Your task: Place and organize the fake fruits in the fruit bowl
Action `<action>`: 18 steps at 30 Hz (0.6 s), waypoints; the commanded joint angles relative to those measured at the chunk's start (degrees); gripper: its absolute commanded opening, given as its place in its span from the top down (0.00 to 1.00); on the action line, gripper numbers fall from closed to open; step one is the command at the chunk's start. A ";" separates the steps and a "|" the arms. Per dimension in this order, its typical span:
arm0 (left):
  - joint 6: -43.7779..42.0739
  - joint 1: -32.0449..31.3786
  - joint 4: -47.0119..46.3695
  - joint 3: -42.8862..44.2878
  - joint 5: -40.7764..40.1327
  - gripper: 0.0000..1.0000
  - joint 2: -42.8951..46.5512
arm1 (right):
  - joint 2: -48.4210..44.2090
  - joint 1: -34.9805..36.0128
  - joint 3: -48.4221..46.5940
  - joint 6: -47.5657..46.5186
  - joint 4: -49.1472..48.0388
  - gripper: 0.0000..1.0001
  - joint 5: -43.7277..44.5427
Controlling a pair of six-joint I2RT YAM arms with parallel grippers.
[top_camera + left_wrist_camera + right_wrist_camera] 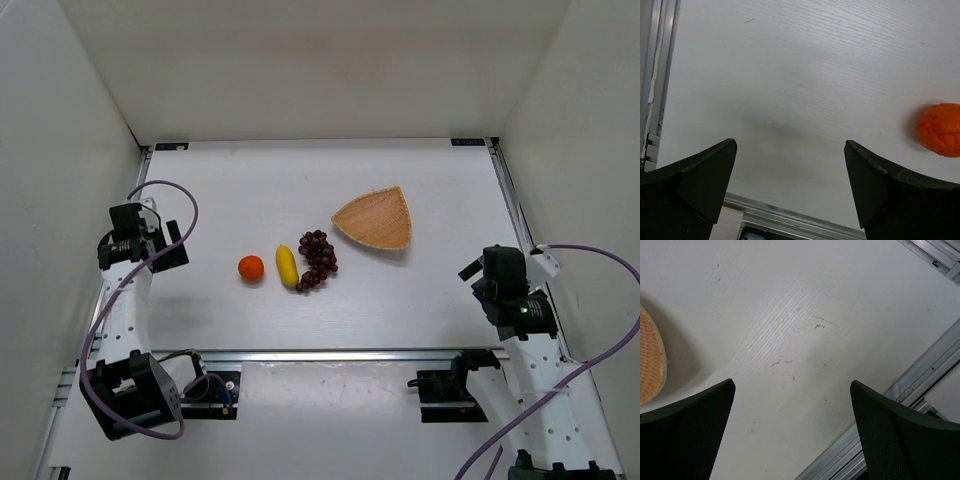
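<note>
Fruit first: the small round orange plastic ball point(251, 268), the short yellow plastic banana point(287, 266) and the dark purple-red grape bunch point(318, 260) sit in a row around the middle of the white table point(250, 180). The banana's in the middle. The grapes look like they touch its lower end, but it's too small from overhead to be sure. The shallow tan fan-shaped wicker bowl point(375, 218) lies just past the grapes and to the right, close but apart, and all three fruits are outside it.

The left gripper point(790, 145) has its fingers spread wide with only bare tabletop between them. In its own camera the orange ball pokes in at the right edge, partly cut off, and well clear of the fingers. The right gripper point(792, 385) is spread just as wide over scuffed tabletop, gripping nothing. Its camera catches only a sliver of the bowl at the left edge, plus a metal rail point(910, 385) at lower right.

Both pairs of fingers run off the bottom of their wrist views, and from overhead they're hard to pick out against the dark wrist housings.
</note>
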State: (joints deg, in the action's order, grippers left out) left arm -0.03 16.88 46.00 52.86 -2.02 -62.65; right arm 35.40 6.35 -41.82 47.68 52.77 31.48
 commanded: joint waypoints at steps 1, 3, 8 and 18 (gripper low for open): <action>-0.32 0.08 0.58 1.28 3.51 0.00 1.57 | -0.77 -0.11 0.16 -0.65 0.40 0.00 2.18; -1.81 0.08 0.58 1.28 4.04 0.00 1.57 | 0.28 -0.11 0.16 -3.80 -3.98 0.00 -2.37; -3.83 0.08 1.64 0.66 4.66 0.00 1.57 | 10.81 8.56 -3.25 -17.17 -18.30 0.00 -15.76; -4.45 -1.06 2.69 -0.48 3.52 0.00 1.57 | 58.71 33.11 -41.65 -30.10 -19.73 0.00 -28.92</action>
State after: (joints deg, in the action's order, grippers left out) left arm -3.90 16.32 48.18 52.84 0.91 -62.54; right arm 88.20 38.35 -78.50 23.24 33.15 14.00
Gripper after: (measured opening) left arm 0.998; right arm 0.998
